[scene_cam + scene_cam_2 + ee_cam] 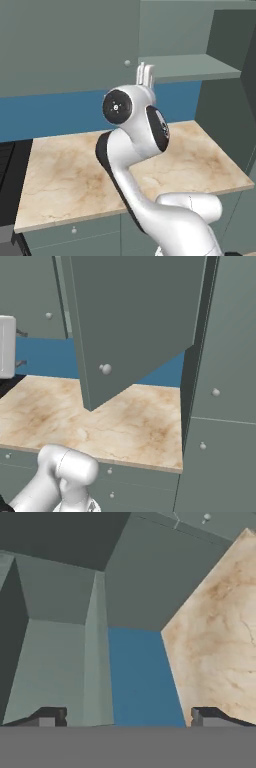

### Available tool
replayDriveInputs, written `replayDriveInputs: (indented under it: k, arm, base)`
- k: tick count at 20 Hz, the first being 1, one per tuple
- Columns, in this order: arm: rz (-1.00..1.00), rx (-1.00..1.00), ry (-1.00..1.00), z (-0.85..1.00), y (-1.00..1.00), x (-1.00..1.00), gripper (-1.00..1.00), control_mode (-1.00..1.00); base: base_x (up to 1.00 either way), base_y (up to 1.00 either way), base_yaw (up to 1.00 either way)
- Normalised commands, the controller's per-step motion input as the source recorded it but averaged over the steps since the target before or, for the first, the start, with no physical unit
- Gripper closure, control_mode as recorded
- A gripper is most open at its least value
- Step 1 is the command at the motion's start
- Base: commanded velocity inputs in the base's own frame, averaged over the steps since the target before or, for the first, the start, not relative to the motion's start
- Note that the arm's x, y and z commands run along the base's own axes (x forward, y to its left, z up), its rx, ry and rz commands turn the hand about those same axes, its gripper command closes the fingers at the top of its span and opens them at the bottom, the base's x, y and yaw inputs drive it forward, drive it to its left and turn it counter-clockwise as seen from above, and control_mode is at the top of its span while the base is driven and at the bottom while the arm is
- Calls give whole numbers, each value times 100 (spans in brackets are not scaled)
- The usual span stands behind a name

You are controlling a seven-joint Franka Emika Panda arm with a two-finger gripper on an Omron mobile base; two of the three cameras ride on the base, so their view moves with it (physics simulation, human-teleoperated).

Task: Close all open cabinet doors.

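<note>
A: Looking up from the base's left camera: white two-finger pincer (pixel 146 73) pointing straight up at about 1 o'clock of the arm's round dark-faced joint (pixel 118 106), fingertips rising just in front of the edge of the pale grey-green cabinet shelf (pixel 190 67).

B: Open or shut?

A: Standing wide apart in the hand camera, one dark tip (pixel 47 717) at 7 o'clock and the other at 5 o'clock, nothing between them but the blue wall strip (pixel 142 679) and the shelf's underside.

B: And the door?

A: Hanging open. In the right base camera, the large flat grey-green cabinet door (pixel 135 316) swinging out toward the lens, its small round silver knob (pixel 105 369) sitting near the lower corner at about 7 o'clock of the panel. Lower edge hovering over the beige marbled stone counter (pixel 130 426), not touching it.

B: Relative to the pincer?

A: Hard telling exactly. From the left base camera, the open cabinet bay lying at 2 o'clock of the pincer, the dark panel (pixel 235 85) standing out beyond it at 3 o'clock, well apart from the fingers. No contact showing anywhere.

B: Other doors?

A: Closed grey-green door (pixel 65 45) sitting flush at 10 o'clock of the pincer, its knob just beside the fingertips at 11 o'clock.
</note>
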Motion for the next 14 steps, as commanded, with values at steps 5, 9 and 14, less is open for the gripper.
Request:
replayDriveInputs:
  k: [5,9,14]
  arm:
    - [-34,10,0,0,-42,-43,-100,-100]
    - [-29,12,0,0,-45,-45,-100,-100]
    - [-20,12,0,1,-47,-56,-100,-100]
  base:
    - [0,0,0]
    - [0,0,0]
    - [0,0,0]
